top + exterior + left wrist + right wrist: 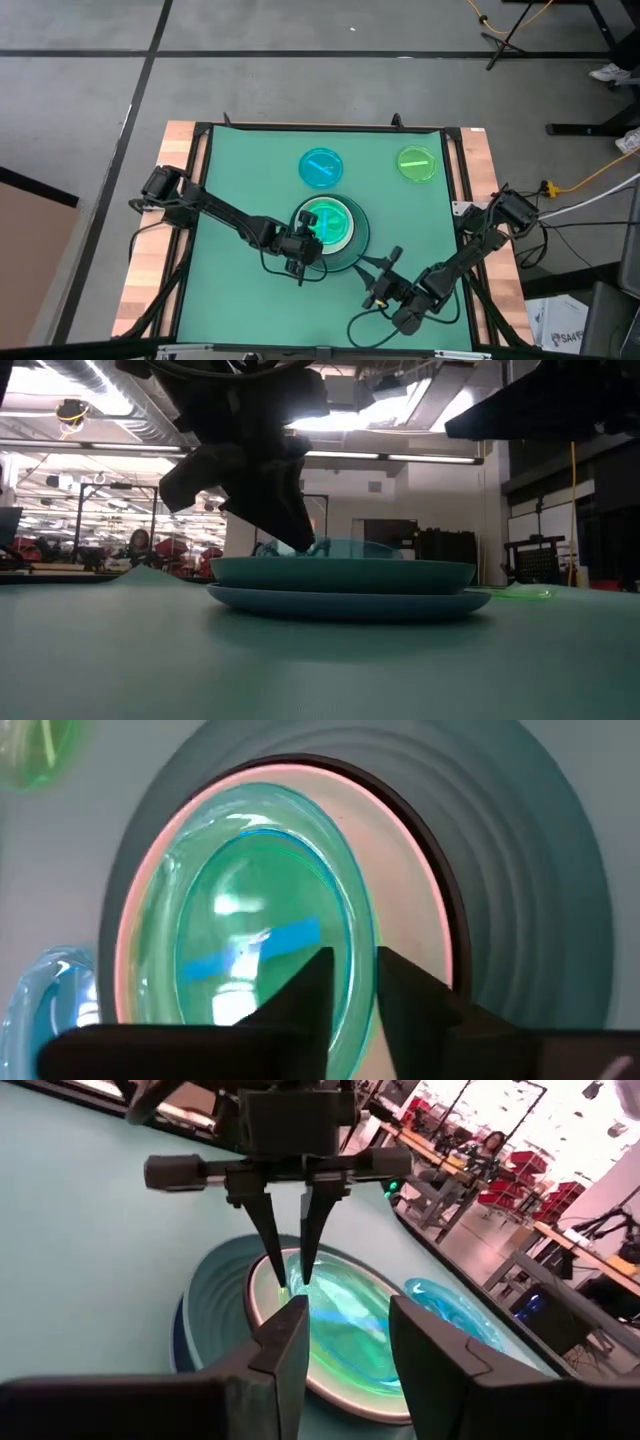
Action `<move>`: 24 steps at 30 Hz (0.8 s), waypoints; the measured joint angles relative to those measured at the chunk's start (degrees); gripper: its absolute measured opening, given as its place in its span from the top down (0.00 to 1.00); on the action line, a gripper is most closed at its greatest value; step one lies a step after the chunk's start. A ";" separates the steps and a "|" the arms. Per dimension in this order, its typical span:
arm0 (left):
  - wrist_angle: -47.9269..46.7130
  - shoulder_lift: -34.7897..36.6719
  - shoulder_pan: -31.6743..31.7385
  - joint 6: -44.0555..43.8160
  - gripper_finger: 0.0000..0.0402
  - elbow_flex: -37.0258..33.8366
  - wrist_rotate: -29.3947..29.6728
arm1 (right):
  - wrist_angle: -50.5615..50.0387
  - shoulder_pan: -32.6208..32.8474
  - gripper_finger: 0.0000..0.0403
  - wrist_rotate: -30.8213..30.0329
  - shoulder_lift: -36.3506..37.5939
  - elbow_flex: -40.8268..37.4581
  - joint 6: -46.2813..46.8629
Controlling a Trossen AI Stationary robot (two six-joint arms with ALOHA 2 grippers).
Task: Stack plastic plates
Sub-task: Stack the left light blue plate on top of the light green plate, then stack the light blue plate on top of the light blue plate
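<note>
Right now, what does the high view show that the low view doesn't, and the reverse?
Only the high view shows the loose cyan plate and the small green plate on top. Only the low view shows the stack side-on, two large plates nested, and the room behind. Both show the left gripper at the stack's rim, the right gripper, and the loose green plate.

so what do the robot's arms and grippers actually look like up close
Both arms are dark, near-black jointed links with black cables looping alongside. The left gripper has two slim, tapering black fingers hung from a horizontal bar with rounded ends. The right gripper has the same slim, tapering dark fingers. No markings are visible.
</note>
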State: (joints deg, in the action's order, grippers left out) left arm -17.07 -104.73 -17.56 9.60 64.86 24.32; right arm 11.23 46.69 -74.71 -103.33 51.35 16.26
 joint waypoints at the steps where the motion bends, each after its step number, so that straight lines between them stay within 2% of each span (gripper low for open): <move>1: -0.31 0.00 0.02 -0.04 0.81 0.00 -0.45 | -0.42 -0.01 0.66 0.64 0.00 0.00 0.29; 7: -5.34 3.04 -0.97 -3.01 0.72 0.04 -1.41 | -2.38 -0.34 0.66 1.62 0.00 0.00 2.83; 14: -7.96 13.69 0.94 -7.55 0.71 -0.41 -1.75 | -2.42 -0.34 0.66 1.49 0.00 0.00 2.98; 19: -8.17 18.52 7.01 -8.04 0.71 -1.11 -1.71 | -2.47 -0.36 0.66 1.37 0.00 0.00 2.99; 24: -7.61 19.30 15.21 -8.06 0.71 -1.16 -2.58 | -2.39 -0.36 0.66 1.38 0.00 0.00 2.99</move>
State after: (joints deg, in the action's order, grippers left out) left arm -24.69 -85.43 -2.36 1.54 63.70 21.74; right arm 8.84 46.33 -73.33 -103.33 51.35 19.25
